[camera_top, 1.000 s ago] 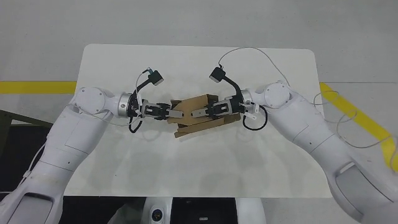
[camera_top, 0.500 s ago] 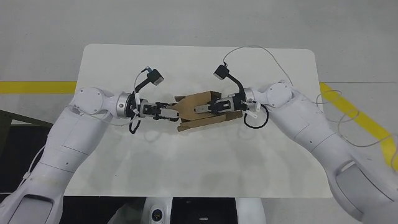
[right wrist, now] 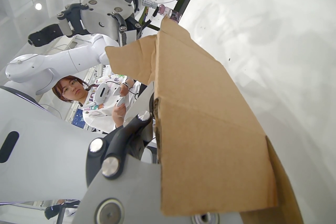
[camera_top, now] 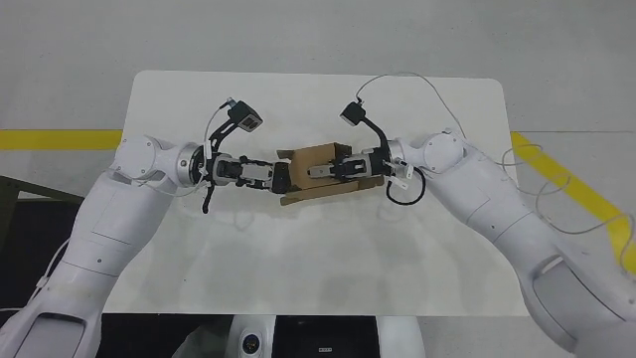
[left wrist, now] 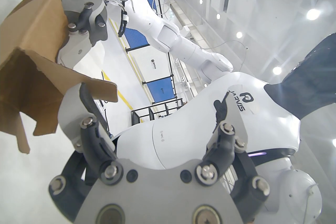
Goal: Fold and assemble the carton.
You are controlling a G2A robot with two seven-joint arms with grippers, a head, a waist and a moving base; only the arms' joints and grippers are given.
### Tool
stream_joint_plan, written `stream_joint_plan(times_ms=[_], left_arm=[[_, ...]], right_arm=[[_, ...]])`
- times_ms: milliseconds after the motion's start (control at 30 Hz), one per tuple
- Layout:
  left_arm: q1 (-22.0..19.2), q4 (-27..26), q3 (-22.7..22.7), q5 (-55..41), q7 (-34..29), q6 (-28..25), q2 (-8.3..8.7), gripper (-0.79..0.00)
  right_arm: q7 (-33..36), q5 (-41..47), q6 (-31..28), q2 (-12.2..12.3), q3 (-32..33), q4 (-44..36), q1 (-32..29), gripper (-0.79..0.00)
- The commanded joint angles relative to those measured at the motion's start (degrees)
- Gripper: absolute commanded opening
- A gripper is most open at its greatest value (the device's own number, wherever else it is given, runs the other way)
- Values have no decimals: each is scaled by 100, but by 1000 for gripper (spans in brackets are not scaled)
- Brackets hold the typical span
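Observation:
A brown carton (camera_top: pixel 323 164), partly opened, is held well above the middle of the white table (camera_top: pixel 447 259). My right gripper (camera_top: pixel 320 172) is shut on one of its walls; in the right wrist view the broad carton panel (right wrist: pixel 204 130) hides all but one of its fingers (right wrist: pixel 143 118). My left gripper (camera_top: pixel 277 175) is at the carton's other end and open. In the left wrist view the left gripper (left wrist: pixel 155 101) has one finger (left wrist: pixel 88 101) against a loose carton flap (left wrist: pixel 94 88), while the other stands far off in free air.
Around the carton the table top is bare on every side. The right arm's thin white cable (camera_top: pixel 427 89) loops over the far right part of the table. A yellow floor line (camera_top: pixel 60 139) runs past both table ends.
The carton has shifted a little toward the table's far side and looks more squared up than flat. The left gripper has opened wide and risen; the right gripper went with the carton.

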Motion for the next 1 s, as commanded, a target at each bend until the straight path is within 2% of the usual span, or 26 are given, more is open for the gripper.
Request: stream_joint_plan(times_ms=[0, 533, 967], left_arm=[[-16, -8, 25, 61, 20, -20, -13, 0], [-138, -81, 254, 514, 167, -135, -122, 0], [-71, 97, -56, 643, 382, -160, -90, 0]], right_arm=[[-15, -13, -15, -15, 3, -4, -4, -785], [-70, -105, -69, -26, 165, -109, -161, -785], [-66, -244, -66, 198, 652, -161, -357, -785]])
